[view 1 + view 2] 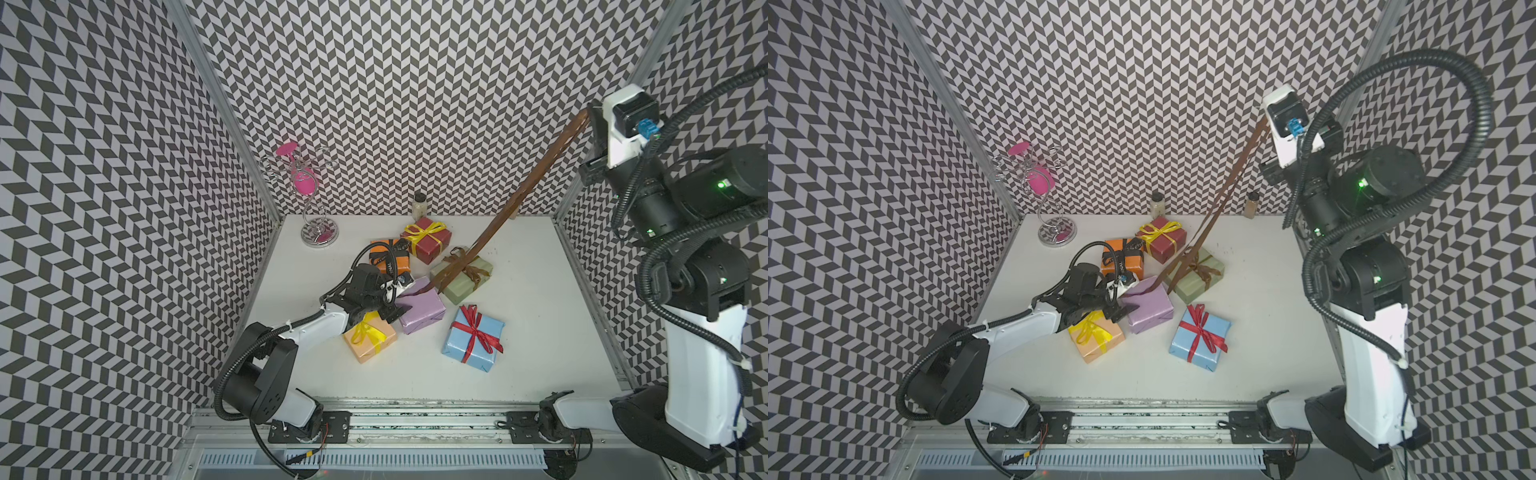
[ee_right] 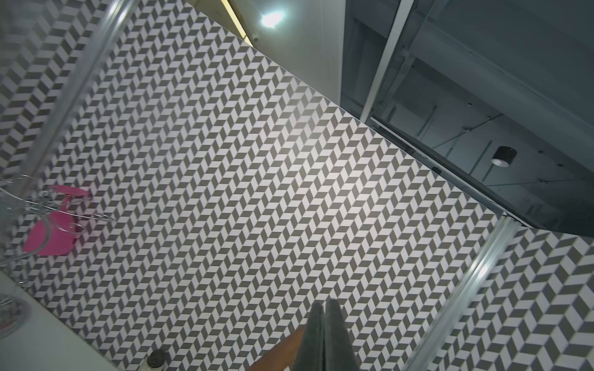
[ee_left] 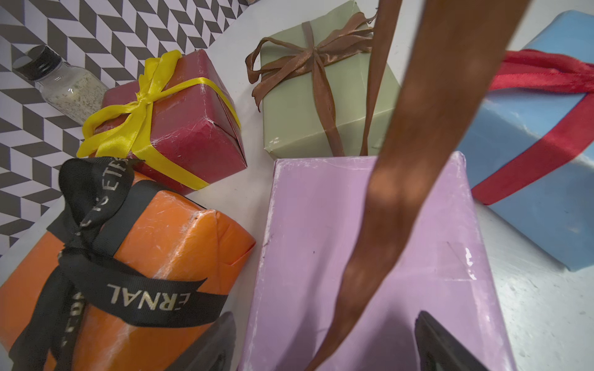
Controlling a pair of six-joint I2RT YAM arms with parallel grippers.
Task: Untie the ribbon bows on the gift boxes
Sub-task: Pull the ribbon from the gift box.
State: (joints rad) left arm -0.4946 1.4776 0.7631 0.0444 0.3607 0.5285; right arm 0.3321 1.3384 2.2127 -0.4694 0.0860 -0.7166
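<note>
**Surroundings, left to right.** A wire stand [image 1: 309,195] with pink pieces occupies the far left corner, well apart from the boxes. The left hand [image 3: 324,343], jaws wide and holding nothing, hangs over the near end of the lilac box [image 1: 422,313]; whether it touches cannot be told. Its arm overlaps a corner of the peach box [image 1: 370,343], and the orange box [image 1: 392,262] sits just behind its wrist. Two spice jars stand against the back wall, one [image 1: 1158,203] just behind the dark red box [image 1: 430,241], the other [image 1: 1251,204] farther right. The loose brown ribbon [image 1: 523,187] rises taut in two strands from the lilac box. It crosses over the sage green box [image 1: 463,278] and its brown bow [image 1: 469,266] to the right hand [image 1: 590,118]. That hand is raised high, with its fingers [image 2: 337,340] pinched together on the ribbon. The light blue box [image 1: 473,340] lies toward the front, apart from the cluster.

**Count.**
- Six boxes.
- Five tied bows: near yellow bow [image 1: 365,332], black lettered bow [image 3: 93,192], far yellow bow [image 1: 424,232], the brown bow, and red bow [image 1: 473,330].
- One ribbon undone.
- Two jars and one stand.

**Setting.** The surface is a white, lightly scuffed counter [image 1: 540,311]. It is enclosed on three sides by grey-and-white chevron walls [image 1: 415,104], with a metal rail [image 1: 415,415] along the front carrying both arm bases.
</note>
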